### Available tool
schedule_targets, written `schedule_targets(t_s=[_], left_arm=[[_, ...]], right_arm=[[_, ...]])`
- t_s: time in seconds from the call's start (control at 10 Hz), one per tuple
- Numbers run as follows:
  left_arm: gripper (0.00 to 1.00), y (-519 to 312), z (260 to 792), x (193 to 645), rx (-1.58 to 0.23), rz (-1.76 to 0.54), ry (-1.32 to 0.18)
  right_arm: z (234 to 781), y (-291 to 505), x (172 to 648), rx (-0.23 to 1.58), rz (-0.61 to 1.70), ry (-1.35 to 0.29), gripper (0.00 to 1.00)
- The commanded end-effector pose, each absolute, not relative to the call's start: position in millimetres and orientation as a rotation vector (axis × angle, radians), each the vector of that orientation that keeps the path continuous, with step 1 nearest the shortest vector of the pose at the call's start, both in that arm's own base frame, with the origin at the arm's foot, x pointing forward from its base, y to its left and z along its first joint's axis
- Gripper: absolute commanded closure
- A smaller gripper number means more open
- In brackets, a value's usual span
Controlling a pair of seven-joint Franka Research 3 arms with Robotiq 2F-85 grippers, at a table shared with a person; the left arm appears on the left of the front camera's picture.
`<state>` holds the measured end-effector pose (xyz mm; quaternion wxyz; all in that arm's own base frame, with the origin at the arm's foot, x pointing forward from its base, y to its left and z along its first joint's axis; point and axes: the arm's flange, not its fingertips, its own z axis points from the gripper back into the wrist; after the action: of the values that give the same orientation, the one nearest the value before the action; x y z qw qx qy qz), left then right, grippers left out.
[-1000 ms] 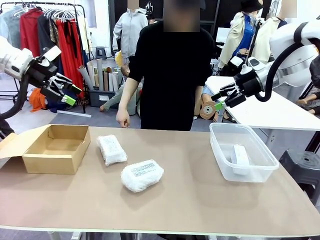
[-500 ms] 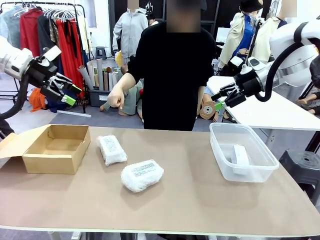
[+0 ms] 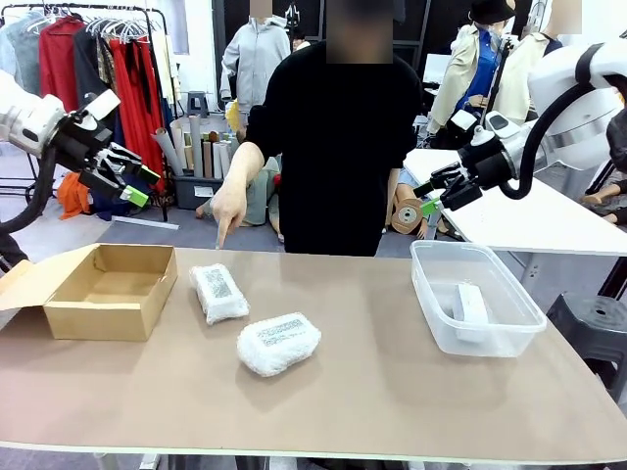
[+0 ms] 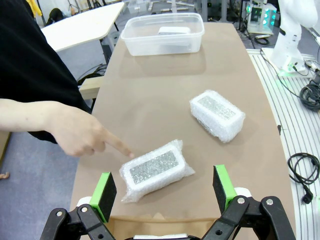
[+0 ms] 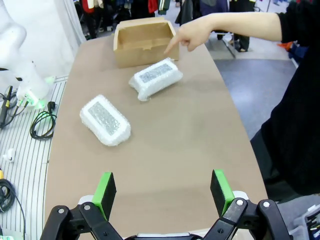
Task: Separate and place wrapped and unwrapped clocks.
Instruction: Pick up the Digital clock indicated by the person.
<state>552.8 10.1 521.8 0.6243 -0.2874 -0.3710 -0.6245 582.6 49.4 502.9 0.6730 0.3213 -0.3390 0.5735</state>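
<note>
Ahead of spread left claw [image 4: 162, 184], hand [image 4: 75, 132] points at wrapped clock [image 4: 155, 168] — selecting step, I think; next, descend, pinch it; right claw [image 5: 161, 186] also spread.

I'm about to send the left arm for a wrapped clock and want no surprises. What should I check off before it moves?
1. Left end effector open and empty: ok.
2. Right end effector open, raised above the clear plastic tub: ok.
3. Person's hand clear of the white bubble-wrap bundle by the tan cardboard box: not ok, its finger points close to it.
4. Box open on top, nothing seen inside: ok.
5. Second bubble-wrap bundle lying apart from the first: ok.
6. Bare white rounded block in the tub: ok.
</note>
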Motion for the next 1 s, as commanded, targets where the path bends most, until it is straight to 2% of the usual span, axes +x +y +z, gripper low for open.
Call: schedule_targets(t_s=[0.0, 0.9], left_arm=[[0.0, 10.9, 523.0, 551.2, -0.656, -1.436, -0.85], [0.0, 10.9, 523.0, 551.2, -0.656, -1.436, -0.85]], right_arm=[[502.8, 49.6, 582.6, 0.716, 1.298, -0.761, 0.0], [502.8, 49.6, 582.6, 0.716, 1.298, -0.761, 0.0]])
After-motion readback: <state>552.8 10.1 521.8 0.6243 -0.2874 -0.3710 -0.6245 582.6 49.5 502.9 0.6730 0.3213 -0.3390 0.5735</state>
